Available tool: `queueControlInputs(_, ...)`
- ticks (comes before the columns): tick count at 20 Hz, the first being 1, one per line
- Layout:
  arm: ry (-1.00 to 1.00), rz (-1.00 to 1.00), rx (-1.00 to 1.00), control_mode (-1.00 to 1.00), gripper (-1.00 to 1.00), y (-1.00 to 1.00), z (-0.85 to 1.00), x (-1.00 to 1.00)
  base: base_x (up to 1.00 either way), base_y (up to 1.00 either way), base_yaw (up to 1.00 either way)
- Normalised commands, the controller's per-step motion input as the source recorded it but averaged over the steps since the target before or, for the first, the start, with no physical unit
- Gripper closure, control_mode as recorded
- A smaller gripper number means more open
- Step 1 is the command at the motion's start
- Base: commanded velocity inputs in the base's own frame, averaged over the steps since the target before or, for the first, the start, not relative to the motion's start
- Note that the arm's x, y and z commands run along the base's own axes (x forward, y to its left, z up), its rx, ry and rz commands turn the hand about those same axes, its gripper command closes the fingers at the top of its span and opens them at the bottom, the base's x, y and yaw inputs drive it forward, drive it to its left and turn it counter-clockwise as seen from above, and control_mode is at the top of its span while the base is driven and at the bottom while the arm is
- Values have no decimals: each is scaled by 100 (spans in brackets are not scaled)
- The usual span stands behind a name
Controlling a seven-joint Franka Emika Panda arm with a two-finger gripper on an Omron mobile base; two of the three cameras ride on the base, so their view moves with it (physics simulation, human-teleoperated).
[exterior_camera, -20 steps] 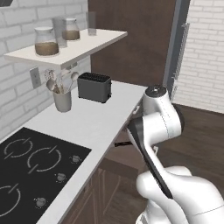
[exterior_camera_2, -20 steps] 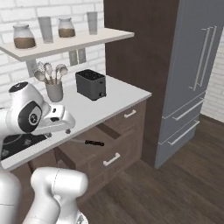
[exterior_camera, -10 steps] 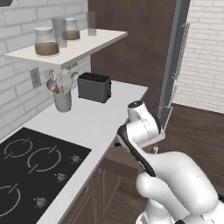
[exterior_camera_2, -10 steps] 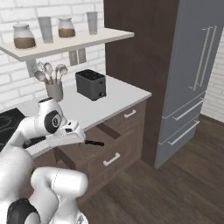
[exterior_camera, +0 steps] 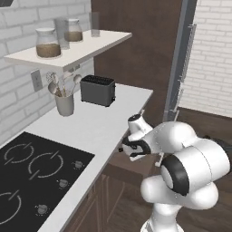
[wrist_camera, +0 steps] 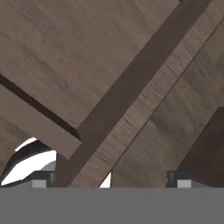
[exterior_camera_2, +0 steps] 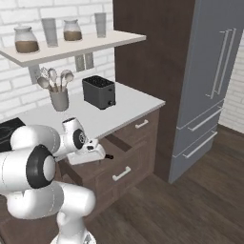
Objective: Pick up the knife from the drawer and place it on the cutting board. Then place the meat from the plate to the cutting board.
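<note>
Reaching into the open drawer (exterior_camera_2: 125,148) at frame centre for the knife (exterior_camera_2: 108,156); gripper (wrist_camera: 111,177) spread, empty. Next: descend, close on handle.

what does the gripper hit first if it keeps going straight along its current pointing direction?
Likely the drawer: in the hand view the gripper points straight at dark wood panels and a rim-like edge, nothing in between. Depth is unclear.

The arm hides most of the knife (exterior_camera_2: 107,156) in the open drawer (exterior_camera_2: 125,143); the gripper's fingertips (wrist_camera: 180,178) are cut off.
</note>
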Motion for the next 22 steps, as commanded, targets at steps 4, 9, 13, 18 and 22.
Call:
queueControlInputs(4,0,0,0,-100,-100,-14,-41,26,0,0,0)
queueControlInputs(9,-1,0,0,-100,-100,-43,-49,2,0,0,0)
queueControlInputs(13,-5,0,0,-100,-100,-85,-29,-7,0,0,0)
queueControlInputs(18,-1,0,4,-100,-100,-100,-4,-33,0,0,0)
queueControlInputs(22,0,0,3,-100,-100,-100,0,-39,0,0,0)
